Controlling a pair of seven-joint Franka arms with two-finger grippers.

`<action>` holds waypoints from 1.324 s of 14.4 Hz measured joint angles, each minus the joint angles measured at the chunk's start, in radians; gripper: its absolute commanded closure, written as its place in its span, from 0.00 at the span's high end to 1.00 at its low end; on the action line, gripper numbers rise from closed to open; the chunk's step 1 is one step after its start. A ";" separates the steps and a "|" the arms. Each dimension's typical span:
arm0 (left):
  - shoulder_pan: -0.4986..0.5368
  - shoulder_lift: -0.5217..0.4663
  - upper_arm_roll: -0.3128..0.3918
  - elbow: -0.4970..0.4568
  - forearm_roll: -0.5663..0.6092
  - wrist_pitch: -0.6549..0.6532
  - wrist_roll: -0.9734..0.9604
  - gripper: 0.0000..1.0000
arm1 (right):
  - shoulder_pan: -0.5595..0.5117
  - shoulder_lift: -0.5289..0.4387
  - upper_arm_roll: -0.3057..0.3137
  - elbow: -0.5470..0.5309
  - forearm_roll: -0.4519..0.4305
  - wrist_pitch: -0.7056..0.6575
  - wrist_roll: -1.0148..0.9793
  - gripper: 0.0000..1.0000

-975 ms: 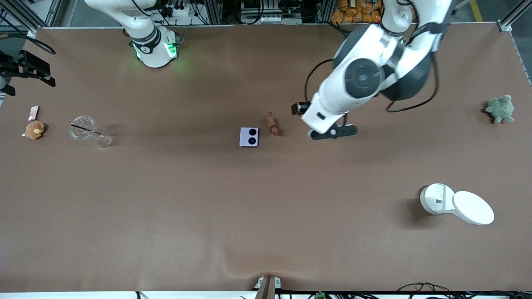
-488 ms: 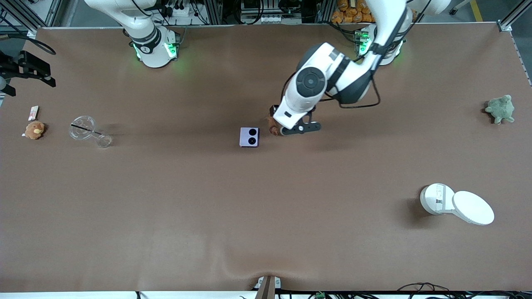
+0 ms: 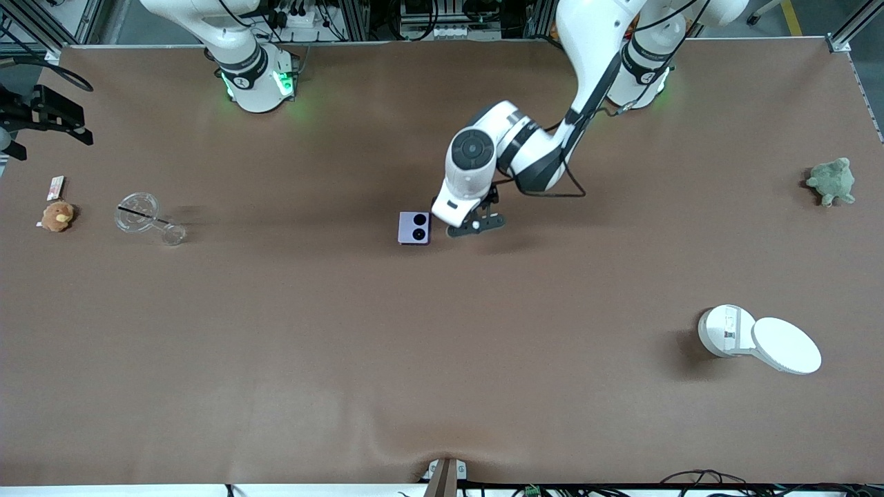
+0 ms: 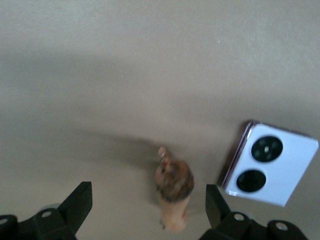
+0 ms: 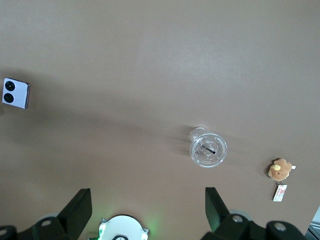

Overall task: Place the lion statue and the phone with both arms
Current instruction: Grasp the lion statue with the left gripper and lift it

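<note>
You are working over a plain brown table (image 3: 442,359) with an aluminium frame and cabling along the robots' edge. Your left gripper (image 4: 145,212) hangs low over the middle of the table, fingers (image 4: 77,205) spread wide apart, with the lion statue (image 4: 173,187) standing on the surface directly between them and touching neither. In the front view that arm's wrist hides the statue. The phone (image 3: 414,228) lies flat just beside the left gripper (image 3: 461,219), toward the right arm's end, camera circles up, with a narrow strip of bare cloth between it and the statue. Your right gripper (image 5: 145,210) waits high above its own base, fingers spread with nothing between them, looking down on a clear plastic cup (image 5: 208,149) and a tan plush toy (image 5: 279,169). Well away toward the left arm's end sit a green plush turtle (image 3: 831,181) and a white round device (image 3: 758,339). Open brown surface surrounds the left gripper on the side facing the front camera.
</note>
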 measured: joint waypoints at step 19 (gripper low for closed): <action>-0.028 0.063 -0.005 0.057 0.034 -0.050 -0.114 0.12 | 0.023 0.152 0.013 -0.003 0.031 -0.050 0.022 1.00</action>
